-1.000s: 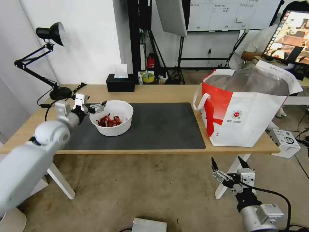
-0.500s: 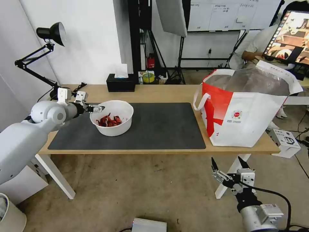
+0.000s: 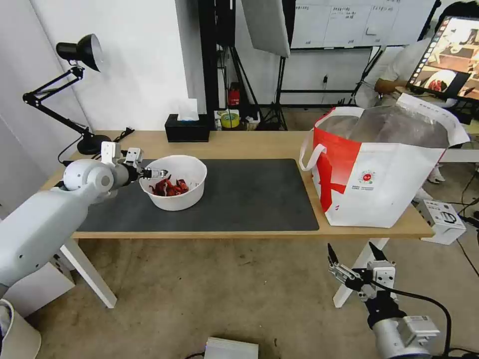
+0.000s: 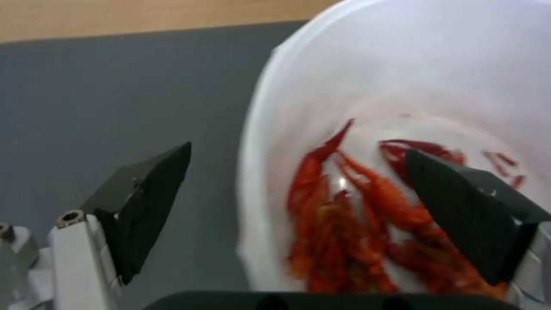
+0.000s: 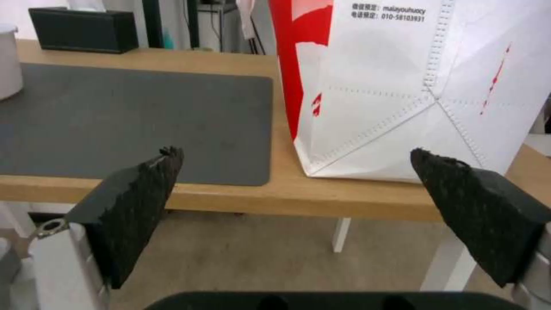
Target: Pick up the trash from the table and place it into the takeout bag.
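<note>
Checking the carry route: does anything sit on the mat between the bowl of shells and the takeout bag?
Nothing visible does: the dark mat lies bare between the white bowl and the takeout bag. The left claw straddles the bowl's rim.

At your ten o'clock, a white bowl of red shells [image 3: 173, 188] sat upright on the table's [image 3: 239, 144] dark mat; at two o'clock stood the open red-and-white takeout bag [image 3: 380, 169].

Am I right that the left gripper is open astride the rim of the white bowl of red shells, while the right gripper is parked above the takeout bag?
Not quite. The left gripper is indeed open astride the rim of the white bowl of red shells, but the head view shows the right gripper parked short of the table edge, in front of the takeout bag, not above it.
</note>
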### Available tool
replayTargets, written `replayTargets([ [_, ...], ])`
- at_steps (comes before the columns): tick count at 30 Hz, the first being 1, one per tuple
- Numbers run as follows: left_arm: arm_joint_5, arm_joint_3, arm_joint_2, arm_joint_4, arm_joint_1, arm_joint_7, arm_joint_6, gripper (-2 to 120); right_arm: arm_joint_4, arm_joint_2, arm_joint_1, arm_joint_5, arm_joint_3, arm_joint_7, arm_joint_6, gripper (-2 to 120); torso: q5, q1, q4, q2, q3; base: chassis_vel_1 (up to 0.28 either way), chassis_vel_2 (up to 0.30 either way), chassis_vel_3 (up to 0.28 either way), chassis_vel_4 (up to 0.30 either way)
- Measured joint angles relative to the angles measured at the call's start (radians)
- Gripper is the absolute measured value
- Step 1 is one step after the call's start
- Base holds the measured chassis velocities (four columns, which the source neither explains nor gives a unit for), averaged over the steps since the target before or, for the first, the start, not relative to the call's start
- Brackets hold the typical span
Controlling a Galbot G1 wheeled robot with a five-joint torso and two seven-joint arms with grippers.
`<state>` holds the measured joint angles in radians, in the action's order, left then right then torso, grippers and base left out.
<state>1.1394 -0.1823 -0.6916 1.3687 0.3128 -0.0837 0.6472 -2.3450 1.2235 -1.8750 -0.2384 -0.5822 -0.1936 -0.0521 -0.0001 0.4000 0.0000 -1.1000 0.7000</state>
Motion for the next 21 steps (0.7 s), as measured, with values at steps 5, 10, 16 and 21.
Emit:
replayTargets([
  [5, -0.017, 0.005, -0.001, -0.021, 0.01, 0.023, -0.015, 100, 0.0, 0.0, 0.0, 0.0, 0.0, 0.0, 0.0, 100, 0.0002, 0.0, 0.0001, 0.0, 0.0, 0.0, 0.0, 0.0, 0.0],
  [10, -0.018, 0.01, -0.002, -0.017, 0.017, 0.03, -0.021, 100, 0.0, 0.0, 0.0, 0.0, 0.0, 0.0, 0.0, 100, 0.0002, 0.0, 0.0, 0.0, 0.0, 0.0, 0.0, 0.0, 0.0],
  [16, -0.018, 0.015, -0.001, -0.014, 0.025, 0.042, -0.025, 80, 0.0, 0.0, 0.0, 0.0, 0.0, 0.0, 0.0, 100, 0.0001, 0.0, 0.0, 0.0, 0.0, 0.0, 0.0, 0.0, 0.0],
  [21, -0.019, 0.021, 0.001, -0.005, 0.034, 0.05, -0.029, 64, 0.0, 0.0, 0.0, 0.0, 0.0, 0.0, 0.0, 100, -0.0001, 0.0, 0.0, 0.0, 0.0, 0.0, 0.0, 0.0, 0.0],
])
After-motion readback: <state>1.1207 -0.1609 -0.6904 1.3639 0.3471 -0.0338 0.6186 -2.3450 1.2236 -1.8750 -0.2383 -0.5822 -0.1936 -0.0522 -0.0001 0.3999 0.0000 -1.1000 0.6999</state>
